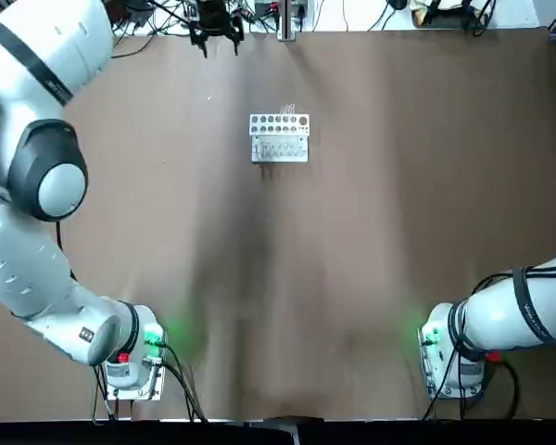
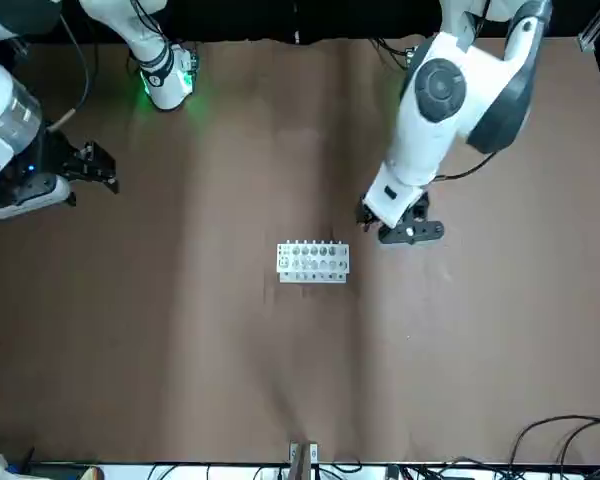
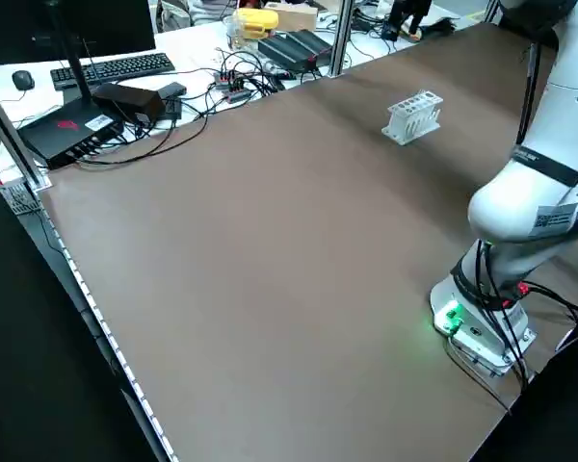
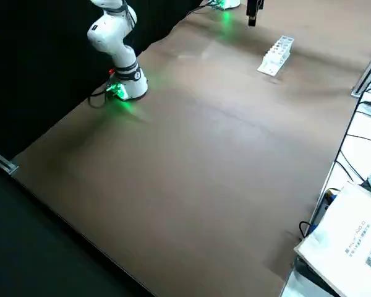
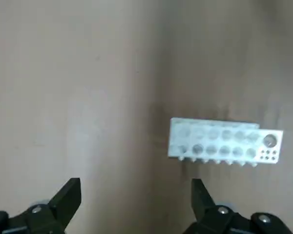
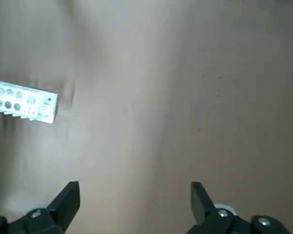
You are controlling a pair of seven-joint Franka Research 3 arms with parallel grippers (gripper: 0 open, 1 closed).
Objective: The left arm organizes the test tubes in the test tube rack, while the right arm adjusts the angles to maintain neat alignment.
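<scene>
Jaws are parted, empty. From the rack (image 2: 313, 278), front view: left gripper (image 5: 136, 179) at two o'clock, right gripper (image 6: 136, 183) at ten. Toppling could be caused by misaligned descent.

A brown tabletop fills the middle, seen diagonally from above. At eleven o'clock a white robot arm (image 4: 114, 37) with grey joints stands on its base (image 4: 131, 83), beside glowing green and red lights. At twelve o'clock, by the top edge, a second white base (image 4: 227, 4) shows in part, with a green glow on the tabletop beside it. At one o'clock, a black gripper (image 4: 253, 17) hangs into view. A small white rack (image 4: 276, 55) sits on the tabletop, just below it toward five o'clock. At four o'clock, a white box (image 4: 352, 241) with printed characters and square codes lies beside black cables (image 4: 352, 162) at the table's edge.
</scene>
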